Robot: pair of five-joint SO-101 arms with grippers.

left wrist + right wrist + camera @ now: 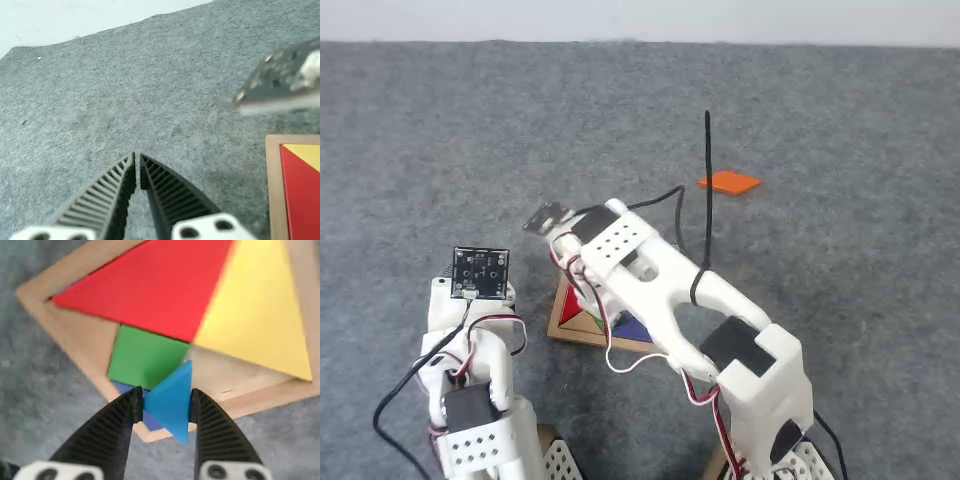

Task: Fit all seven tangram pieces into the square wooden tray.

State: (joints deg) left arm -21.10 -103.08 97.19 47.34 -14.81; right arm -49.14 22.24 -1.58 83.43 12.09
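The square wooden tray (75, 340) holds a red triangle (150, 285), a yellow triangle (255, 315), a green square (142, 357) and a dark blue piece (125, 389). The right pincer (165, 400) pinches a light blue triangle (170, 400) over the bare gap. An orange piece (728, 183) lies on the surface at 1 o'clock from the tray, well apart. The left pincer (137, 157) is pressed together, empty. Judged about half done.

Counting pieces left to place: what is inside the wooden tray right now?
Red triangle, yellow triangle and green piece lie in the tray. The right gripper holds a blue triangle over it, next to a partly hidden darker blue piece.
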